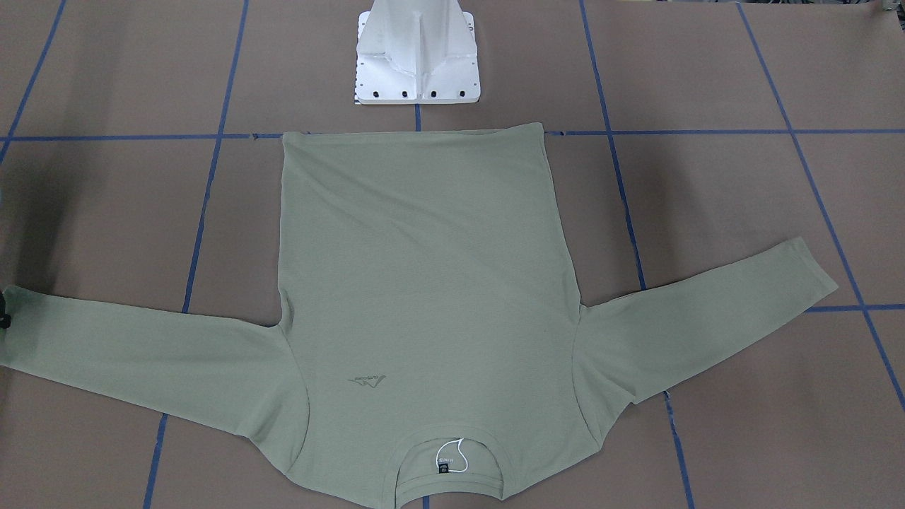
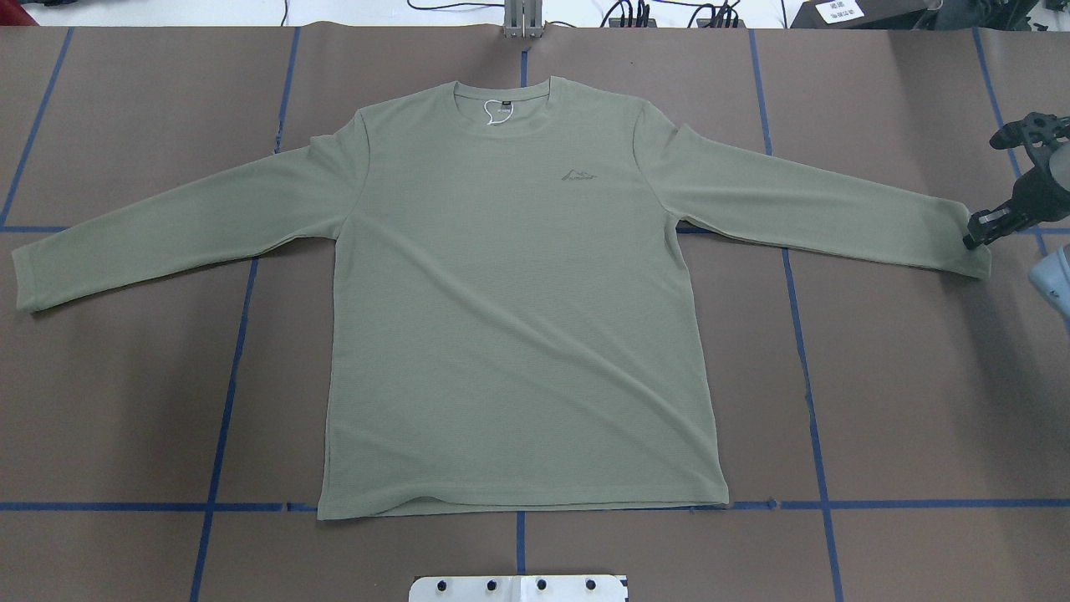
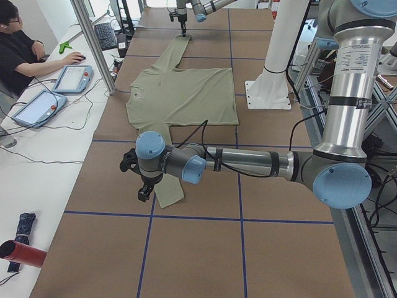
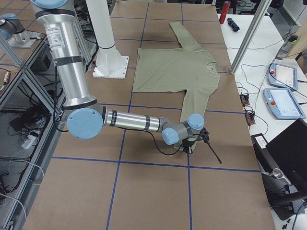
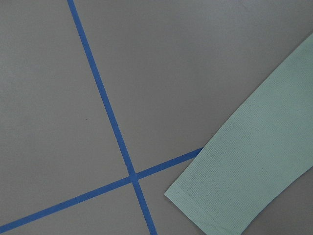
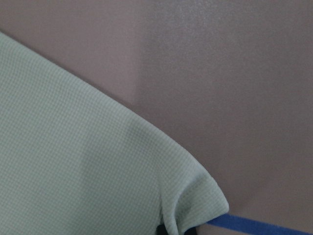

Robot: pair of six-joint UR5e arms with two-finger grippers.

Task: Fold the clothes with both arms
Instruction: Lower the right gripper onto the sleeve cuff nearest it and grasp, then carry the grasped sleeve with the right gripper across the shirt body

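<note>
Sage-green knit fabric covers the middle of the brown tabletop [image 2: 919, 376]. It is the long-sleeved shirt [image 2: 518, 334], lying face up and spread flat. Its hem lies just in front of the white pedestal base [image 1: 417, 63], along a line of blue tape [image 2: 807, 376]. Its collar is at the end far from the pedestal. Both sleeves angle outward and slightly back toward the pedestal's side of the tabletop.

A small tonal chest logo [image 2: 580, 175] sits on the body toward the collar. A black neck label [image 1: 444, 466] and a white string loop [image 1: 452, 452] show inside the neckline.

Well out to the pedestal's right, the right claw [image 2: 974, 236] is at the end of the right sleeve. In the right wrist view the corner of the right cuff [image 6: 195, 196] is puckered up off the tabletop, with a dark fingertip [image 6: 160, 229] beside it. From this the claw reads as still closing on the cuff, not yet gripping the shirt.

Well out to the pedestal's left, the left claw [image 3: 146, 186] hangs over the end of the left sleeve. Only the side camera shows it, so I cannot tell whether it is open or closed. The left wrist view shows the left cuff [image 5: 205, 215] lying flat and ungripped, just beside a crossing of tape lines.
</note>
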